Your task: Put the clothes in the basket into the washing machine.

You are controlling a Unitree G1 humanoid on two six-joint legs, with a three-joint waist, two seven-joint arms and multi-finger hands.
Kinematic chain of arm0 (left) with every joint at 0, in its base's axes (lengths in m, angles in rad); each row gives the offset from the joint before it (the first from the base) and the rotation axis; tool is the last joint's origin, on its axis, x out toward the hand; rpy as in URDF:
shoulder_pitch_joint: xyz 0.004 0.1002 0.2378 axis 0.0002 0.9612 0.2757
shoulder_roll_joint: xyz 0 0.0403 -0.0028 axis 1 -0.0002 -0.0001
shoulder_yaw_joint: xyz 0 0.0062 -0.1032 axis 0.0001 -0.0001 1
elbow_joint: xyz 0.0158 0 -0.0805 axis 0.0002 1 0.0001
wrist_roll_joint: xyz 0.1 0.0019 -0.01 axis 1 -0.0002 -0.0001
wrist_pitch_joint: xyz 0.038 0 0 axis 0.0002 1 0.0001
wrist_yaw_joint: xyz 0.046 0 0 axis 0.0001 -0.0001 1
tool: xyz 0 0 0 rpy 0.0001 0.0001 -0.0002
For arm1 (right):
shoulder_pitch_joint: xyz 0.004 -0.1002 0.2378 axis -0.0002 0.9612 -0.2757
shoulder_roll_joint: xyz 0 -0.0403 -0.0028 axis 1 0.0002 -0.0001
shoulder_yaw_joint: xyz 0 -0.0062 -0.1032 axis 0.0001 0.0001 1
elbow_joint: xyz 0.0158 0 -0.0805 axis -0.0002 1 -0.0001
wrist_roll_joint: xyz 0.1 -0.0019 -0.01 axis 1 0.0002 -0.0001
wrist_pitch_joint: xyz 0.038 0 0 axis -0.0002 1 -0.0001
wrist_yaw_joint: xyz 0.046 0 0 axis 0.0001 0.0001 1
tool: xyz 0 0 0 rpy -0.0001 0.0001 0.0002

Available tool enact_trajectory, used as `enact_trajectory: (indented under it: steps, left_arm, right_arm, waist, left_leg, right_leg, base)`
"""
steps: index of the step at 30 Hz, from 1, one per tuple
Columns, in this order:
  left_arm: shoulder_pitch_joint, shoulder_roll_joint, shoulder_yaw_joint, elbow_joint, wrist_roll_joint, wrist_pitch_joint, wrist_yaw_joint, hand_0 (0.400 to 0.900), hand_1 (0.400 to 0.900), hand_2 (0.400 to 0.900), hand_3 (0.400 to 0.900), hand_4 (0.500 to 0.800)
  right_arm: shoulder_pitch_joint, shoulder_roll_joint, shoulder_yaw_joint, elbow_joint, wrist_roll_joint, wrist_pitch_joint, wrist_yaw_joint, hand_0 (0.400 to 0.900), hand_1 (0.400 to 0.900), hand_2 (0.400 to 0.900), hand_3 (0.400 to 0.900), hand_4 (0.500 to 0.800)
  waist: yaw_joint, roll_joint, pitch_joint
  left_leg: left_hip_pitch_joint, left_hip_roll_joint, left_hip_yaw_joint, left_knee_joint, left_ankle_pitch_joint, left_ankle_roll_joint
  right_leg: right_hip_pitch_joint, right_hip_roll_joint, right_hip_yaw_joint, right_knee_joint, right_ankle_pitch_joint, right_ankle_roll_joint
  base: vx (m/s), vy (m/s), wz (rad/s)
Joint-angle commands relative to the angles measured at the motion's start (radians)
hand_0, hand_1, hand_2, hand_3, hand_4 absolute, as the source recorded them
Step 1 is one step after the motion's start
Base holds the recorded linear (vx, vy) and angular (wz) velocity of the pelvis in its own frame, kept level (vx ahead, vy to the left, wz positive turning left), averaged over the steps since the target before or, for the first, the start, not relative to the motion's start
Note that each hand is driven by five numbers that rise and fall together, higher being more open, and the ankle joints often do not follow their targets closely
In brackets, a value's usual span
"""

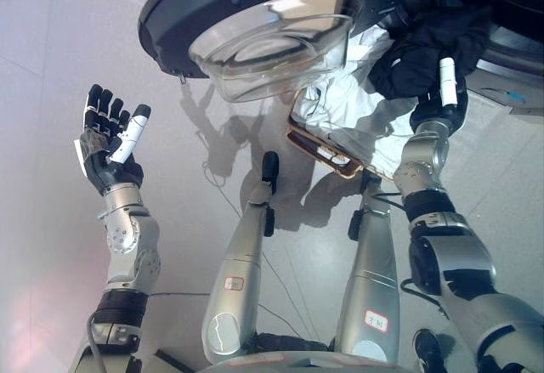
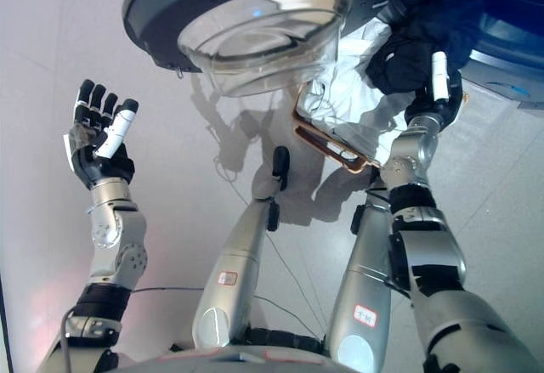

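Washing machine (image 1: 510, 16) drum is running off the upper right frame edge; its round door (image 1: 255, 16) is hanging open across the top. Basket (image 1: 327, 148), centre, is mostly hidden under white clothes (image 1: 357, 93). Right hand (image 1: 438, 101) is gripping a black garment (image 1: 433, 42) at upper right, fingers partly buried in cloth. Left hand (image 1: 109, 139) is hovering at left, fingers spread, holding nothing.
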State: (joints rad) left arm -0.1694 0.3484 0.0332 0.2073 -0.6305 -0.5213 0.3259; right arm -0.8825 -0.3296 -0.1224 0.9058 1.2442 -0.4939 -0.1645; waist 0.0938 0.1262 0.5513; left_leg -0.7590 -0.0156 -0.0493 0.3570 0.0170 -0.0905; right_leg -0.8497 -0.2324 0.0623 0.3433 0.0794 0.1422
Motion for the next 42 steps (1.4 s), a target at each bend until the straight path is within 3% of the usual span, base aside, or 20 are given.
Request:
enact_trajectory:
  steps: [1, 8, 15, 22, 23, 25, 38, 42]
  left_arm:
    - [-0.001, -0.023, 0.055, -0.035, -0.029, -0.092, 0.031, 0.9, 0.9, 0.9, 0.9, 0.8]
    - [0.009, -0.028, 0.053, -0.035, -0.008, -0.098, 0.024, 0.9, 0.9, 0.9, 0.9, 0.8]
    - [0.028, 0.011, 0.06, -0.047, 0.013, -0.102, 0.017, 0.9, 0.9, 0.9, 0.9, 0.8]
    - [0.04, 0.023, 0.067, -0.066, 0.036, -0.105, 0.025, 0.9, 0.9, 0.9, 0.9, 0.8]
    - [0.041, 0.025, 0.068, -0.066, 0.034, -0.107, 0.024, 0.9, 0.9, 0.9, 0.9, 0.8]
    - [0.04, 0.024, 0.067, -0.07, 0.031, -0.109, 0.025, 0.9, 0.9, 0.9, 0.9, 0.8]
    - [0.035, 0.024, 0.08, -0.095, 0.029, -0.114, 0.027, 0.9, 0.9, 0.9, 0.9, 0.8]
    - [0.031, 0.027, 0.083, -0.098, 0.032, -0.112, 0.034, 0.9, 0.9, 0.9, 0.9, 0.8]
  right_arm:
    - [-0.063, -0.049, -0.037, -0.154, 0.131, -0.156, 0.12, 0.4, 0.4, 0.4, 0.4, 0.5]
    - [-0.167, -0.097, -0.097, -0.161, 0.204, -0.21, 0.149, 0.4, 0.4, 0.4, 0.4, 0.5]
    - [-0.338, -0.293, -0.054, -0.122, 0.133, -0.234, 0.044, 0.4, 0.4, 0.4, 0.4, 0.5]
    - [-0.405, -0.36, -0.001, -0.136, 0.118, -0.244, 0.017, 0.4, 0.4, 0.4, 0.4, 0.5]
    - [-0.4, -0.367, 0.009, -0.118, 0.098, -0.232, 0.001, 0.437, 0.437, 0.437, 0.437, 0.522]
    - [-0.399, -0.36, 0.007, -0.102, 0.088, -0.221, -0.016, 0.9, 0.9, 0.9, 0.9, 0.8]
    - [-0.388, -0.322, 0.0, -0.046, 0.072, -0.198, -0.024, 0.9, 0.9, 0.9, 0.9, 0.8]
    - [-0.374, -0.307, 0.026, -0.039, 0.006, -0.178, -0.068, 0.9, 0.9, 0.9, 0.9, 0.8]
  waist:
    - [-0.021, 0.143, -0.031]
    - [-0.014, 0.155, -0.031]
    - [-0.003, 0.145, -0.056]
    - [0.005, 0.14, -0.063]
    - [0.004, 0.138, -0.061]
    - [0.002, 0.136, -0.058]
    - [0.004, 0.133, -0.054]
    - [-0.001, 0.122, -0.05]
  left_leg:
    - [0.024, -0.013, -0.03, -0.16, 0.081, 0.003]
    - [0.09, -0.012, -0.037, -0.184, 0.081, 0.004]
    - [0.121, -0.007, -0.049, -0.214, 0.08, 0.001]
    - [0.105, -0.007, -0.049, -0.216, 0.089, 0.005]
    - [0.102, -0.007, -0.049, -0.215, 0.089, 0.007]
    - [0.095, -0.006, -0.048, -0.213, 0.09, 0.008]
    - [0.084, -0.005, -0.048, -0.209, 0.089, 0.007]
    - [0.088, -0.005, -0.046, -0.202, 0.078, 0.008]
  right_leg:
    - [0.067, -0.01, -0.041, -0.026, -0.016, 0.011]
    - [0.141, -0.018, -0.043, -0.067, -0.007, 0.015]
    - [0.168, -0.019, -0.049, -0.076, -0.02, 0.021]
    - [0.148, -0.015, -0.043, -0.084, -0.005, 0.02]
    - [0.144, -0.014, -0.043, -0.083, -0.003, 0.019]
    - [0.138, -0.012, -0.042, -0.083, -0.002, 0.018]
    - [0.134, -0.008, -0.039, -0.081, -0.005, 0.014]
    - [0.137, -0.004, -0.039, -0.078, -0.012, 0.013]
  base:
    - [0.04, 0.017, 0.02]
    - [0.02, 0.001, 0.0]
    - [0.04, -0.007, 0.05]
    - [-0.01, 0.004, -0.02]
    - [0.0, -0.013, -0.04]
    - [-0.01, -0.011, -0.04]
    - [0.0, 0.0, 0.01]
    - [0.0, 0.0, -0.02]
